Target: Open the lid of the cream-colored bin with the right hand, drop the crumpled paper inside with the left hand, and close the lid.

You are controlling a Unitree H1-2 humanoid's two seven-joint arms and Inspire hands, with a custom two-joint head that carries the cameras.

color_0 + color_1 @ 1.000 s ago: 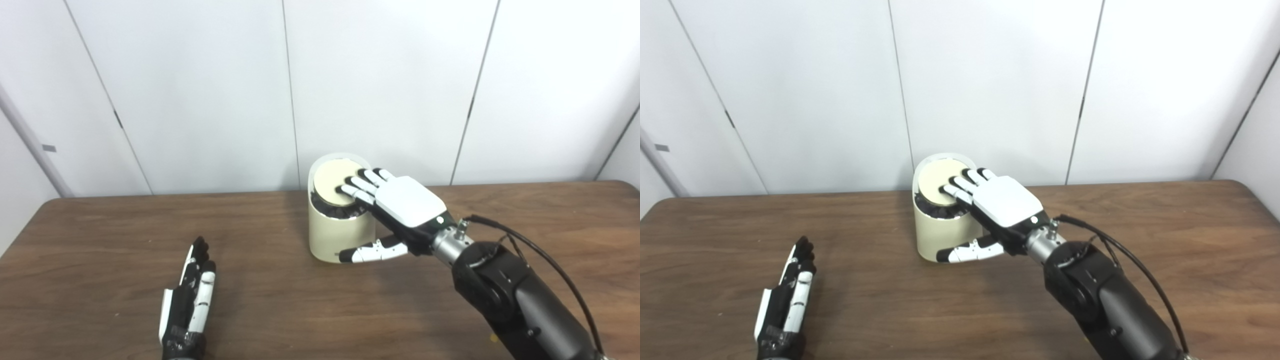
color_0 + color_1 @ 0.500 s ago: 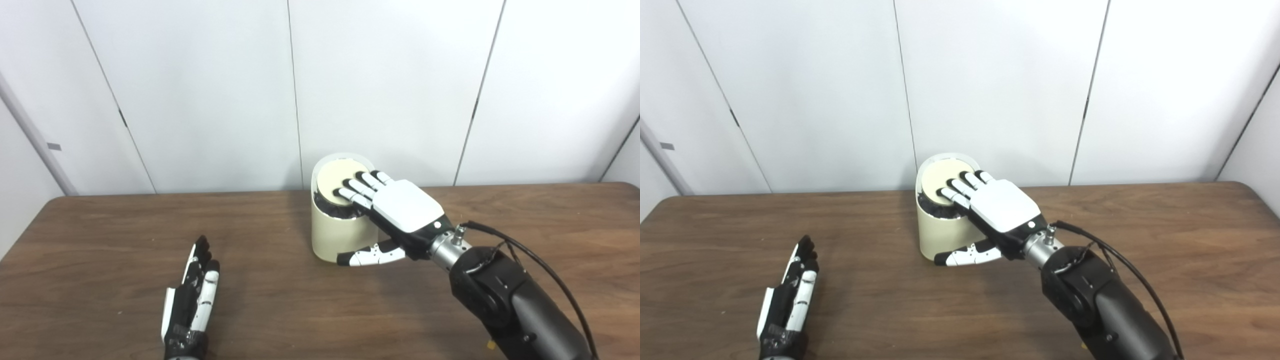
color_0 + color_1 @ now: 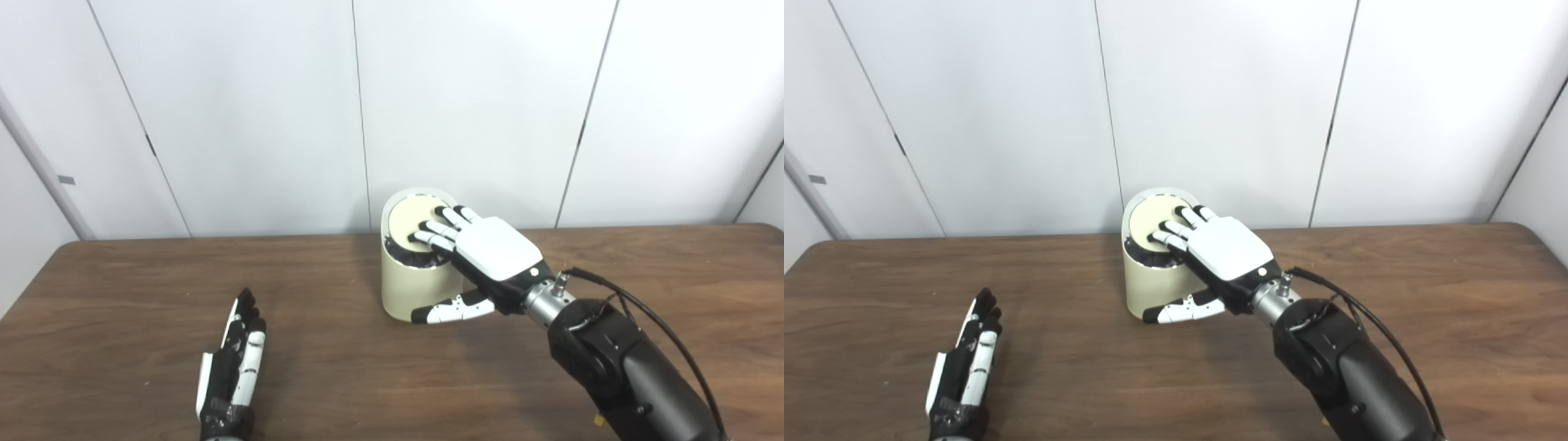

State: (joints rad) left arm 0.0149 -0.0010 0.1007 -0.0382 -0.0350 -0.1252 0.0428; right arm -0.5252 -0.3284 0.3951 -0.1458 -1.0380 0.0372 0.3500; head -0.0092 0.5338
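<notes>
A cream-colored bin (image 3: pixel 411 288) stands on the brown table near the back middle. Its round lid (image 3: pixel 409 218) is pressed down at the front, and a dark gap shows below the lid's front edge. My right hand (image 3: pixel 484 254) lies open over the bin's right side, its fingers (image 3: pixel 436 230) resting on the lid and the thumb stretched along the bin's front. My left hand (image 3: pixel 236 361) is held open and empty above the table at the front left. No crumpled paper is in view.
The brown wooden table (image 3: pixel 343 367) runs across the whole picture. A white panelled wall (image 3: pixel 465 104) stands right behind the bin. My right forearm (image 3: pixel 618 367) with a black cable crosses the front right.
The camera shifted a little at first. My right hand's fingers have drawn slightly back and down on the lid, which lies as before. The left hand has not moved.
</notes>
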